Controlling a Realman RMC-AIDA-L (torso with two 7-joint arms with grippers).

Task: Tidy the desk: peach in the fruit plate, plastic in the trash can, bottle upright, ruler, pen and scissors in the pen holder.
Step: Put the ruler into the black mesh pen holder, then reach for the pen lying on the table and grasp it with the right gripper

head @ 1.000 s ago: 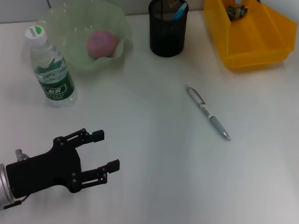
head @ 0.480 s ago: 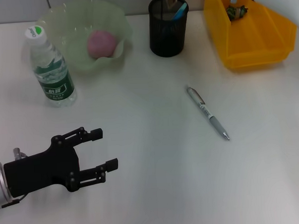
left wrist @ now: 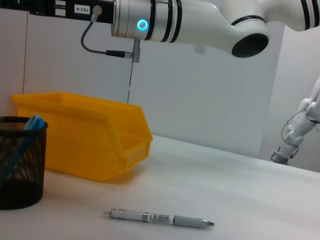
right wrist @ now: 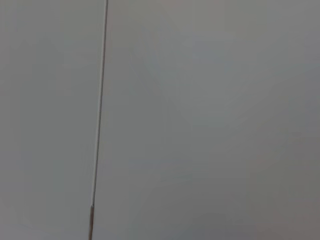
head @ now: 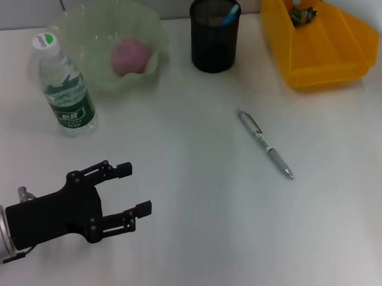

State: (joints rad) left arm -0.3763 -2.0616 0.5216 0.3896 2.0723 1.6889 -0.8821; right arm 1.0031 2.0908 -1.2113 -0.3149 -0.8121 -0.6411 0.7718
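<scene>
The left gripper is held low over the desk near its front left, fingers spread wide and empty. The pen is seen lying flat well ahead and to the right of it. The bottle stands upright ahead of the gripper, the peach is found in the fruit plate beyond, and the pen holder and yellow bin farther right. The right gripper is only partly seen.
</scene>
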